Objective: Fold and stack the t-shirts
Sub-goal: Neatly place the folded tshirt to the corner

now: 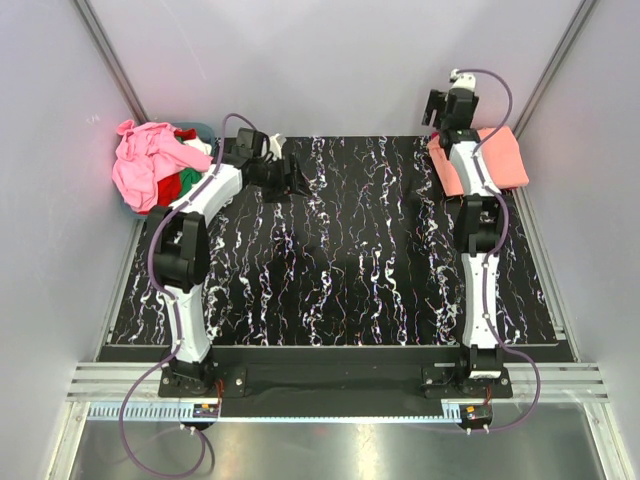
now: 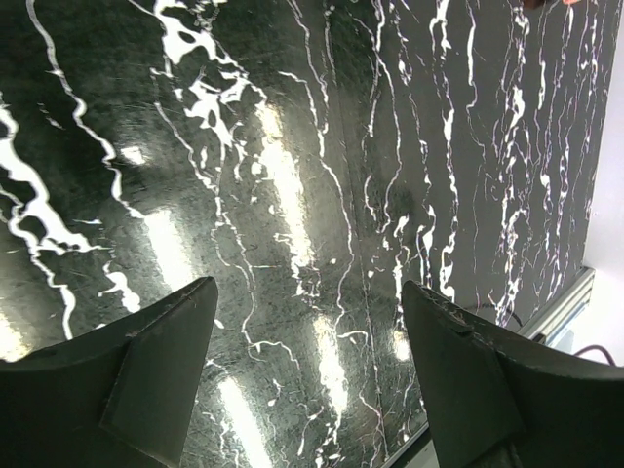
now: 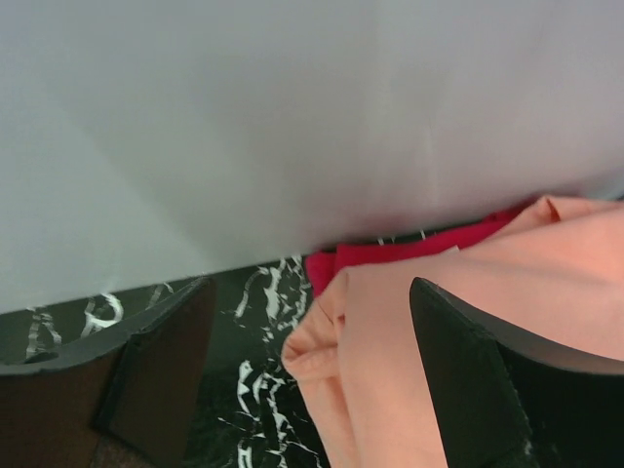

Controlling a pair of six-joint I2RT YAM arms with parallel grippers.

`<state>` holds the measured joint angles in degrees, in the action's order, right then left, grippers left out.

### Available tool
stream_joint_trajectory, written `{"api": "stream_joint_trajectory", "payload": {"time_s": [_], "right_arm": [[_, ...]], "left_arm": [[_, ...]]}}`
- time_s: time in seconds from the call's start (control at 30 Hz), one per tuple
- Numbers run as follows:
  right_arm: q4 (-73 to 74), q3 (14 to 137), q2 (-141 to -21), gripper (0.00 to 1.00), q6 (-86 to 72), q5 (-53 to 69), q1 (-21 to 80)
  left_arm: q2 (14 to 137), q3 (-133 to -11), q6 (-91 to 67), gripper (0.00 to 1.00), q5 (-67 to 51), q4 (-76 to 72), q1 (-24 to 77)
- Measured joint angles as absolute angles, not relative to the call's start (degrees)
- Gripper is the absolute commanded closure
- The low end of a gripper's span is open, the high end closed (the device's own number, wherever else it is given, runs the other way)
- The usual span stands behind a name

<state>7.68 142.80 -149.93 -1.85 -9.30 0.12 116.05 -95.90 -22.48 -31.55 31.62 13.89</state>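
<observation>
Shirts (image 1: pixel 505 155) folded at two o'clock lie just by the right gripper (image 3: pixel 310 292), spread apart and empty, like the left gripper (image 2: pixel 310 288) near eleven o'clock.

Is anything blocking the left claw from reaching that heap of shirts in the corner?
No loose object shows between them. The left gripper, open, hangs over bare table just right of the heap of t-shirts, pointing away from it, so only its own arm lies on that side.
</observation>
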Motion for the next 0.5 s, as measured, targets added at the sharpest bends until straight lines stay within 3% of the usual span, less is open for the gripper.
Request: {"api": "stream_joint_trajectory", "payload": {"time_s": [0.3,0.5], "right_arm": [[9.4,145.3,-155.7,0.24,1.6,-13.0,-0.1],[8.7,147.1,-157.8,0.39,2.8,-14.4,-0.2]], "left_arm": [[116.0,-95.9,-22.5,0.19,-31.7,31.6,12.4],[116.0,-95.9,-22.5,0.19,-31.8,31.6,12.4]]}}
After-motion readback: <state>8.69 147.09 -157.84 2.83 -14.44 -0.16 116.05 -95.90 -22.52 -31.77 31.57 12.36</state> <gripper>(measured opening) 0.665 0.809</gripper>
